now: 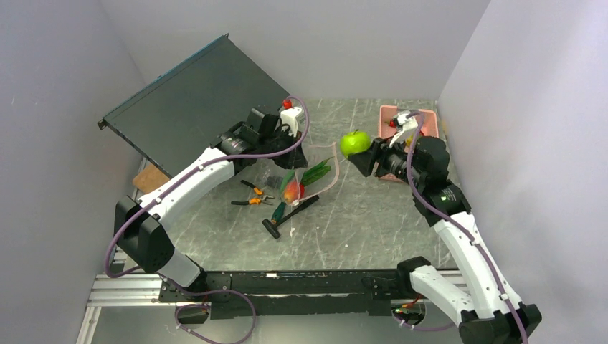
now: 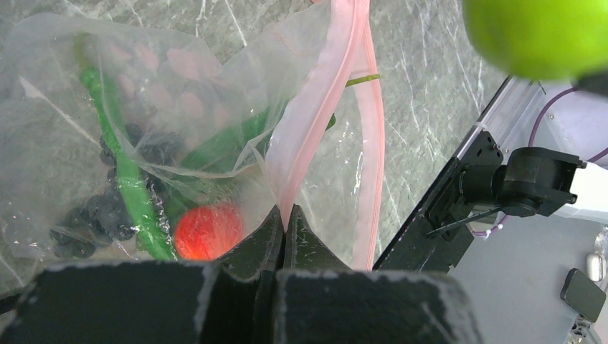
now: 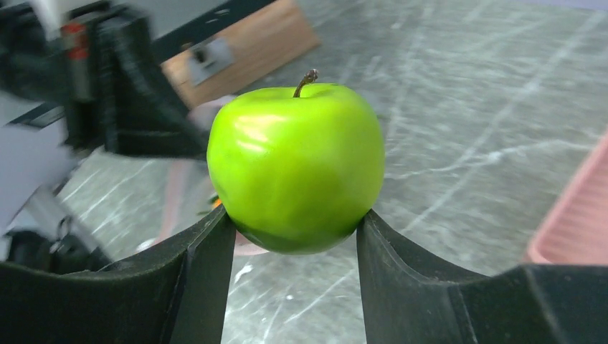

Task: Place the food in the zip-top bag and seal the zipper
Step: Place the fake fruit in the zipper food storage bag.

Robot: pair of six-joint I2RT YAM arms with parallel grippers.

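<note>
- Right gripper [image 3: 294, 215], right of centre in the top view, clamps the green apple [image 3: 295, 165] between both fingers, clear of the table [image 1: 373, 229] and near the pink basket [image 1: 430, 118].
- Left gripper [image 2: 285, 218] is closed, pinching the zipper [image 2: 326, 100] of the zip-top bag [image 2: 57, 93], which sits at the centre of the top view.
- Inside the bag lie a red tomato [image 2: 208, 231], a dark grape bunch [image 2: 93, 215] and a long green vegetable [image 2: 125, 172].
- Orange-handled pliers [image 1: 252, 197] lie on the table left of the bag.

Arms [image 1: 190, 178]: white links, blk joints; purple cables [image 1: 307, 127]; blk fingers [image 3: 201, 287].
</note>
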